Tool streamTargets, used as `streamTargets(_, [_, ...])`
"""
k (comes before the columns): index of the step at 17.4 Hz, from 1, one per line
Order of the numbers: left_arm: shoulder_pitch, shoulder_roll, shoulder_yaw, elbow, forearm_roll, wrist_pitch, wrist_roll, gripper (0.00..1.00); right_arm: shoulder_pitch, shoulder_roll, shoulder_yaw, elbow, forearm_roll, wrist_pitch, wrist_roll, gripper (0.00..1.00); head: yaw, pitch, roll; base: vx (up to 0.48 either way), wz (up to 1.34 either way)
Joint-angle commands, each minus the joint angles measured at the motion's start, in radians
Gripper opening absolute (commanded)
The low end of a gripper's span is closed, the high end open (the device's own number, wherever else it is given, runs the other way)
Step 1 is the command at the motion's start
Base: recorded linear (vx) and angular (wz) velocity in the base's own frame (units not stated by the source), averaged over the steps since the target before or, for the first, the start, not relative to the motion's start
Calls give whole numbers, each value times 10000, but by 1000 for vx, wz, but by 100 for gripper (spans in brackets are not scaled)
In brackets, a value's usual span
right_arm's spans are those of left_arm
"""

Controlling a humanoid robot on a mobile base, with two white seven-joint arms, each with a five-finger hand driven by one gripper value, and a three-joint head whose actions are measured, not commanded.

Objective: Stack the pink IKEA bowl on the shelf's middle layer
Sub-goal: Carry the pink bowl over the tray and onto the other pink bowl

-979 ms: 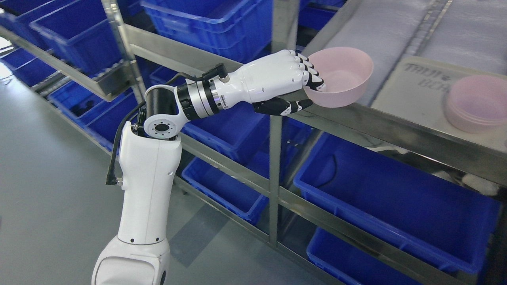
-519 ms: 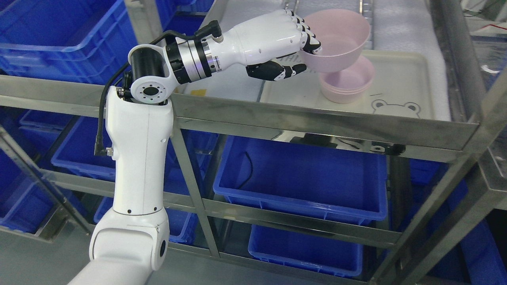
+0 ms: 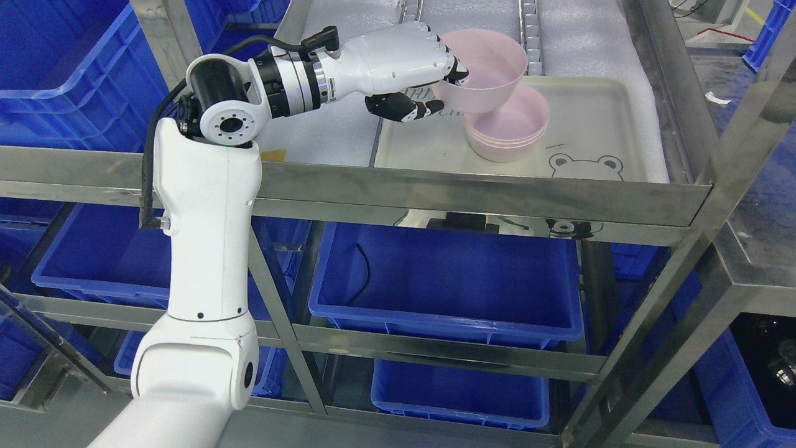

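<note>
My left hand (image 3: pixel 435 84) is shut on the near rim of a pink bowl (image 3: pixel 488 74), fingers inside the rim and thumb below it. It holds the bowl tilted in the air, just above and left of a stack of pink bowls (image 3: pixel 510 127). The stack stands on a cream tray (image 3: pixel 597 124) on the steel shelf layer (image 3: pixel 472 190). The held bowl overlaps the stack's left rim in the picture; I cannot tell if they touch. My right arm is out of view.
Steel uprights (image 3: pixel 715 205) and the shelf's front rail frame the tray. Blue bins (image 3: pixel 448 280) sit on the layers below and more blue bins (image 3: pixel 62 68) stand at the upper left. White foam lines the shelf around the tray.
The camera has swung, so the whole picture shifted. My left hand carried the pink bowl from the shelf's edge across to just above the stack on the tray.
</note>
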Motion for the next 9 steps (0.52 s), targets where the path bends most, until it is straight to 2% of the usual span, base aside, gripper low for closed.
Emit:
streamTargets(1, [-825,10,-1139,1761,-400,-7,164,4,45,-175,0,-175,0,6,-8,100,0,0,0,1,-16])
streamTargets(2, [-1040,10,-1613,2083,-597,-7,362,4,30,-175,0,-175,0,6,-8,100,0,0,0,1,-16])
streamTargets(4, [-1088,10,-1740,2513,-1424,-7,441,4,45,-175,0,-175,0,6,-8,100,0,0,0,4,-41])
streamTargets(9, [-1027,10,-2078,2913,-1841,-7,916,4,46,-175,0,-175,0,6,-8,100,0,0,0,0,-13])
